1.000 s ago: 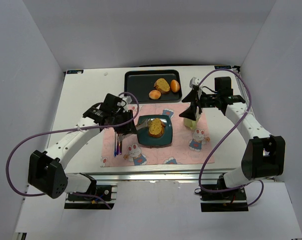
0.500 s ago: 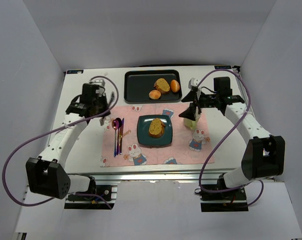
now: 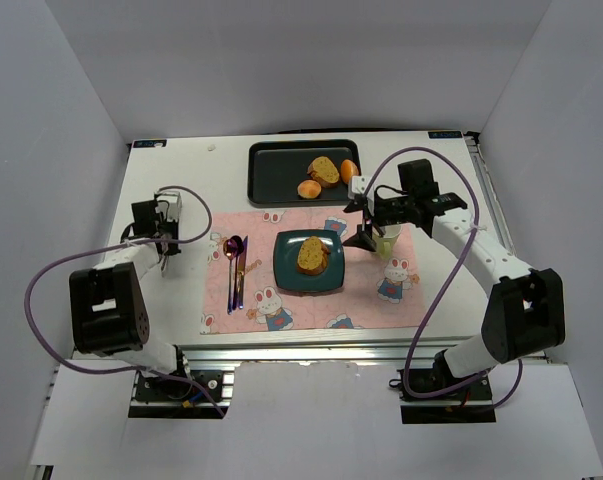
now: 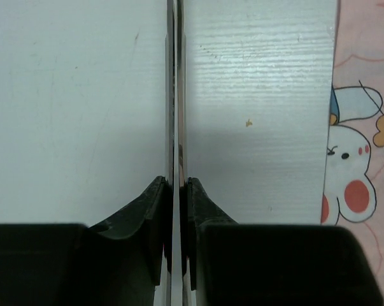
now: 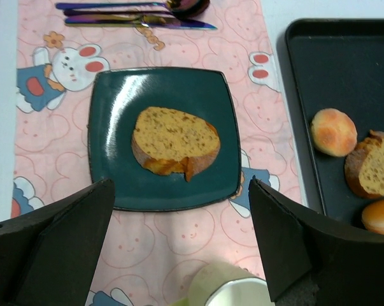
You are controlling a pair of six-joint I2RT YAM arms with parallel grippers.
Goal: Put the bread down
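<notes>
The bread (image 3: 312, 256), a golden slice with a dark crust, lies flat on the teal plate (image 3: 284, 272) in the middle of the pink mat. It also shows in the right wrist view (image 5: 176, 140), on the plate (image 5: 115, 121). My right gripper (image 3: 359, 223) is open and empty, just right of the plate and above the mat; in its own view (image 5: 179, 242) the jaws stand wide apart. My left gripper (image 3: 162, 232) is shut on a pair of metal tongs, pulled back over bare table left of the mat; its own view (image 4: 175, 191) shows the fingers pressed against the tongs.
A black tray (image 3: 271, 170) at the back holds a second slice (image 3: 324, 169) and two orange buns (image 3: 308, 188). A pale green cup (image 3: 384, 244) stands right of the plate, close under my right gripper. Cutlery (image 3: 236, 266) lies left of the plate.
My left arm has drawn back from the plate to the table's left side. My right gripper has moved left from over the cup towards the plate. The bread has stayed on the plate.
</notes>
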